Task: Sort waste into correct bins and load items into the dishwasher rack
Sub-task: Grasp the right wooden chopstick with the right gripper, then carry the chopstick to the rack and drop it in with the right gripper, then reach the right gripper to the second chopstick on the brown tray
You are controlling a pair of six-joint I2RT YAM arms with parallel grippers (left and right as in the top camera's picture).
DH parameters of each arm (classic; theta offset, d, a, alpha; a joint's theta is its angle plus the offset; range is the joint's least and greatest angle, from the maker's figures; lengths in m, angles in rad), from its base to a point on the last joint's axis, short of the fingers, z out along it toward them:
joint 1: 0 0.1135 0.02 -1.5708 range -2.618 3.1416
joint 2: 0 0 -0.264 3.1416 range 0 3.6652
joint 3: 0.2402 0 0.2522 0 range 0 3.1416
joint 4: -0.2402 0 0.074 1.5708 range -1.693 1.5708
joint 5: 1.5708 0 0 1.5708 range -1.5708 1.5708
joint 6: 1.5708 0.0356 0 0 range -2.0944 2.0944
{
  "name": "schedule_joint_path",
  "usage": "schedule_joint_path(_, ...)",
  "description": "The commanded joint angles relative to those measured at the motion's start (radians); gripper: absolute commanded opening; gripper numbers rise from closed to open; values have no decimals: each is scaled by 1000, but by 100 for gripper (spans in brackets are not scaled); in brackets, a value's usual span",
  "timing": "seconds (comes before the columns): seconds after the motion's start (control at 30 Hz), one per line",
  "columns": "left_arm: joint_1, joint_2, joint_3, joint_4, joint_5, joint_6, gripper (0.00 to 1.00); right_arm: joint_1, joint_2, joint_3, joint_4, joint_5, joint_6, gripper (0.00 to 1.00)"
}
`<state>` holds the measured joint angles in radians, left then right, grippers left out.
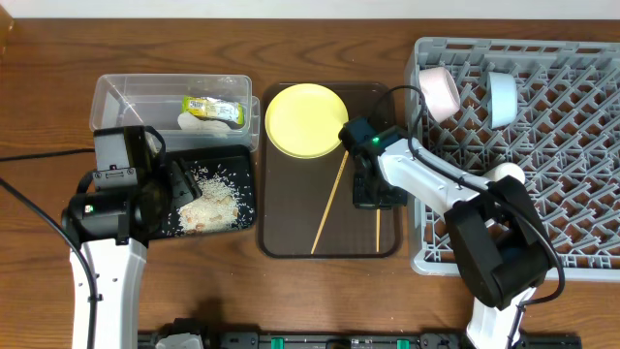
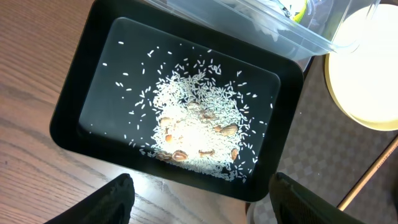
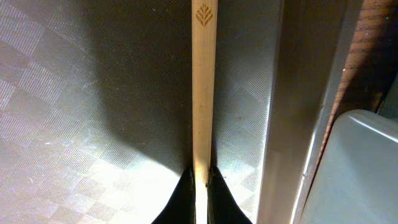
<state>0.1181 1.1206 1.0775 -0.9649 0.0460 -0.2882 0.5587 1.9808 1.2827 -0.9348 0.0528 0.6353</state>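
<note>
The right tool [image 3: 201, 183] is pinched shut on one chopstick [image 3: 203, 93], which lies along the brown tray [image 3: 74, 93] just inside its raised right rim, so there is little room on that side. The other chopstick [image 1: 329, 202] lies slanted across the tray's middle, near the yellow plate [image 1: 302, 118]. Left of the brown tray, the left tool [image 2: 199, 202] hangs wide and empty over the black tray [image 2: 74, 87] of rice [image 2: 193, 118].
</note>
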Motion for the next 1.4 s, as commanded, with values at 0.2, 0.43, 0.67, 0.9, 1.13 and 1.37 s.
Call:
schedule_joint_path(0.2, 6, 3, 6, -3, -2, -6, 72, -18, -196, 13, 5, -15, -95, 1)
schedule_joint_path(0.43, 6, 3, 6, -3, -2, -6, 72, -124, -425, 13, -38, 2, -246, 1)
schedule_joint_path(0.67, 6, 3, 6, -2, -2, -6, 72, -272, -441, -11, -132, 2, -370, 1)
schedule_joint_path(0.9, 6, 3, 6, -3, -2, -6, 72, -316, -404, -118, -53, 7, -372, 1)
schedule_joint_path(1.13, 6, 3, 6, -3, -2, -6, 72, -315, -412, -80, -18, 10, -372, 29)
schedule_joint_path(1.37, 6, 3, 6, -2, -2, -6, 72, -271, -433, 45, 37, -98, -375, 38)
